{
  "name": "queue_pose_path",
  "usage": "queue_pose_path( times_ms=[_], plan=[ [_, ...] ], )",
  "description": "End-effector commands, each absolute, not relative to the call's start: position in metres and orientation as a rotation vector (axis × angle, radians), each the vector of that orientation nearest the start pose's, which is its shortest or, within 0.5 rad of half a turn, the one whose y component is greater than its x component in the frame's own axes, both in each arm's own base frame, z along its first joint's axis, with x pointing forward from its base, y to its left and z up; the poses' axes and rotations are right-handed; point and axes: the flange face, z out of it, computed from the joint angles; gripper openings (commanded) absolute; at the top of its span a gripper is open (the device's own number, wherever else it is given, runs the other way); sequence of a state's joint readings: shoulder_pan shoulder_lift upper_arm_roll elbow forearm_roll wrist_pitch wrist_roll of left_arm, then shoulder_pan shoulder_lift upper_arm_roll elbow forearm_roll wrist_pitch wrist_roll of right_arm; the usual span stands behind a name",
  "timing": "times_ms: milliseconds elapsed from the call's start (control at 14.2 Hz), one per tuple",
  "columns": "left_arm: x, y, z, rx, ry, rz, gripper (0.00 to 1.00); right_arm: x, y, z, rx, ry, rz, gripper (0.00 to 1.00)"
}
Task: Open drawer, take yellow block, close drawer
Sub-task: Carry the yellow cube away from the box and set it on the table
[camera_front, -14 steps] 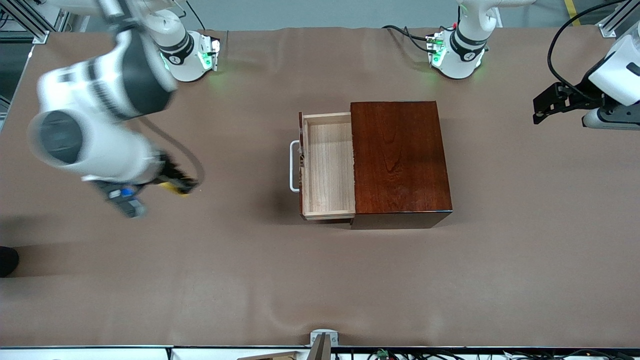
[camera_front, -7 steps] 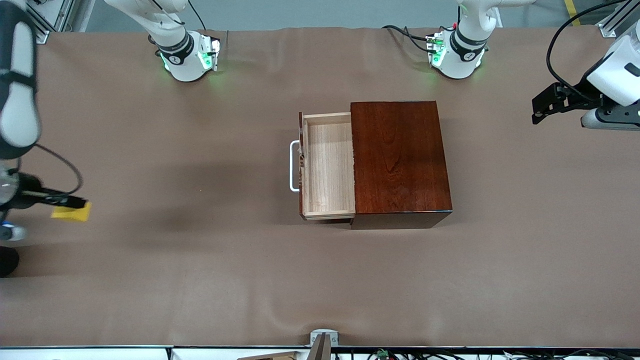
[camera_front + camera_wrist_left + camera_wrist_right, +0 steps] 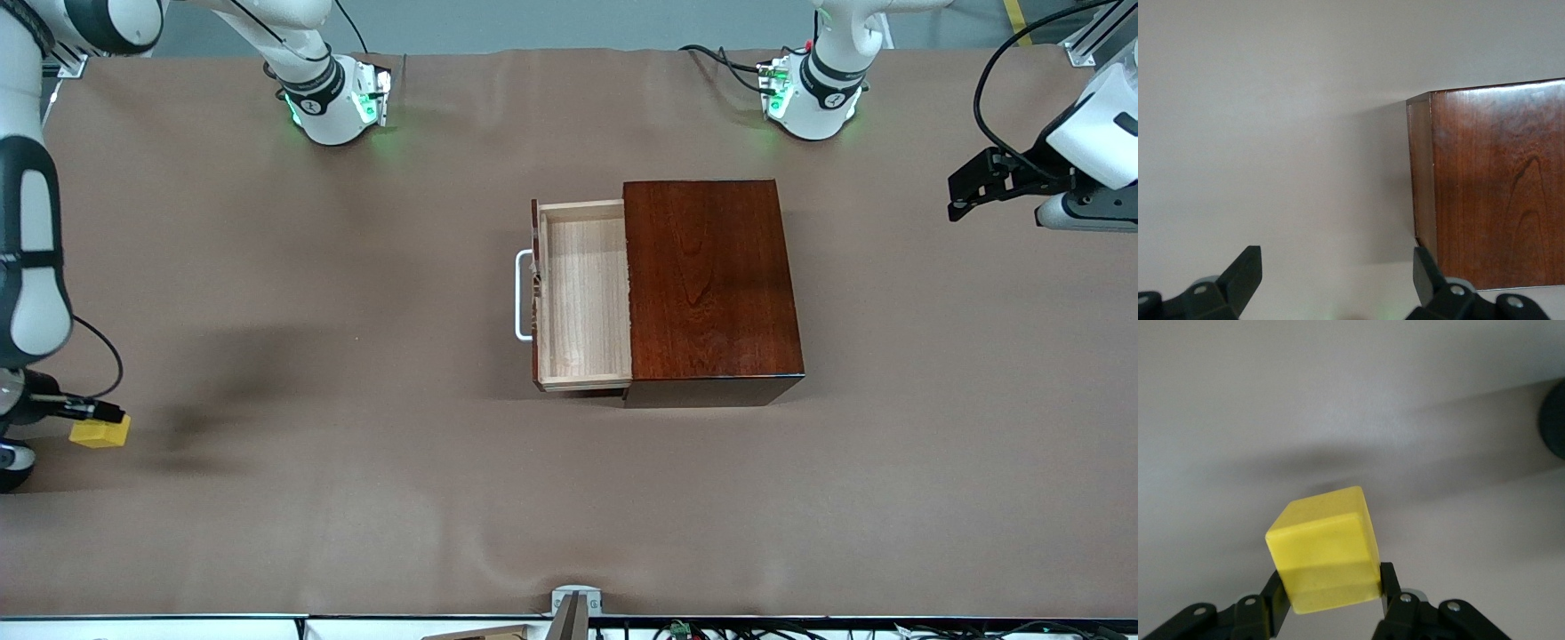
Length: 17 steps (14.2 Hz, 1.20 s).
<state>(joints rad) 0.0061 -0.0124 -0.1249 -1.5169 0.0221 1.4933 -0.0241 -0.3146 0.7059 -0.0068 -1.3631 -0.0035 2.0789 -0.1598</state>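
Observation:
The drawer (image 3: 582, 293) stands pulled out of the reddish-brown box (image 3: 709, 280) at mid-table, its pale tray bare and its white handle (image 3: 522, 295) facing the right arm's end. My right gripper (image 3: 114, 415) is shut on the yellow block (image 3: 100, 431) low over the cloth at the right arm's end of the table; in the right wrist view the yellow block (image 3: 1327, 550) sits clamped between both fingers. My left gripper (image 3: 962, 197) waits open over the left arm's end of the table, and its wrist view shows the box (image 3: 1491, 183) with nothing between the fingers.
Brown cloth (image 3: 356, 498) covers the whole table. The two arm bases (image 3: 329, 98) (image 3: 813, 93) stand along the edge farthest from the front camera. A small metal bracket (image 3: 573, 604) sits at the edge nearest that camera.
My right gripper has carried the yellow block away from the drawer toward the right arm's end of the table and lowered it. The left arm has barely moved.

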Motion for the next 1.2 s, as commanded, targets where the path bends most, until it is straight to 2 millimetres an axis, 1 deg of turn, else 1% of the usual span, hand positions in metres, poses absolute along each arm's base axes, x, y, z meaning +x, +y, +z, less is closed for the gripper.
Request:
queue_pose_path(
  times_ms=[0, 141, 282, 353, 424, 494, 636, 706, 777, 847, 918, 989, 1059, 1130],
  plan=[
    [0.543, -0.062, 0.653, -3.093, 0.127, 0.004, 1.0, 0.708, -0.235, 0.276, -3.15, 0.224, -0.036, 0.07],
    [0.542, -0.066, 0.653, -3.091, 0.136, 0.003, 1.0, 0.711, -0.239, 0.254, -3.151, 0.235, -0.045, 0.07],
    [0.542, -0.064, 0.654, -3.092, 0.132, 0.001, 1.0, 0.711, -0.25, 0.229, -3.139, 0.282, -0.061, 0.07],
    [0.542, -0.065, 0.654, -3.092, 0.134, 0.001, 1.0, 0.712, -0.253, 0.225, -3.131, 0.335, -0.062, 0.07],
    [0.543, -0.064, 0.652, -3.092, 0.132, 0.008, 1.0, 0.712, -0.253, 0.222, -3.117, 0.425, -0.053, 0.07],
    [0.543, -0.063, 0.652, -3.093, 0.127, 0.006, 1.0, 0.711, -0.251, 0.221, -3.107, 0.47, -0.042, 0.07],
    [0.543, -0.062, 0.648, -3.106, 0.111, 0.031, 1.0, 0.711, -0.252, 0.22, -3.102, 0.482, -0.035, 0.05],
    [0.544, -0.068, 0.643, -3.102, 0.03, 0.045, 1.0, 0.71, -0.252, 0.219, -3.079, 0.502, -0.038, 0.05],
    [0.548, -0.082, 0.634, -3.092, -0.065, 0.063, 1.0, 0.708, -0.255, 0.217, -3.06, 0.523, -0.03, 0.05],
    [0.551, -0.104, 0.624, -3.09, -0.117, 0.088, 1.0, 0.705, -0.263, 0.215, -3.057, 0.54, -0.026, 0.05],
    [0.553, -0.118, 0.614, -3.094, -0.154, 0.116, 1.0, 0.704, -0.264, 0.213, -3.056, 0.542, -0.021, 0.05],
    [0.553, -0.141, 0.603, -3.09, -0.149, 0.144, 1.0, 0.704, -0.264, 0.212, -3.063, 0.531, -0.018, 0.05],
    [0.552, -0.17, 0.59, -3.08, -0.152, 0.177, 1.0, 0.703, -0.265, 0.212, -3.068, 0.523, -0.017, 0.05],
    [0.549, -0.195, 0.579, -3.071, -0.191, 0.197, 1.0, 0.703, -0.267, 0.212, -3.073, 0.507, -0.019, 0.05]
  ],
)
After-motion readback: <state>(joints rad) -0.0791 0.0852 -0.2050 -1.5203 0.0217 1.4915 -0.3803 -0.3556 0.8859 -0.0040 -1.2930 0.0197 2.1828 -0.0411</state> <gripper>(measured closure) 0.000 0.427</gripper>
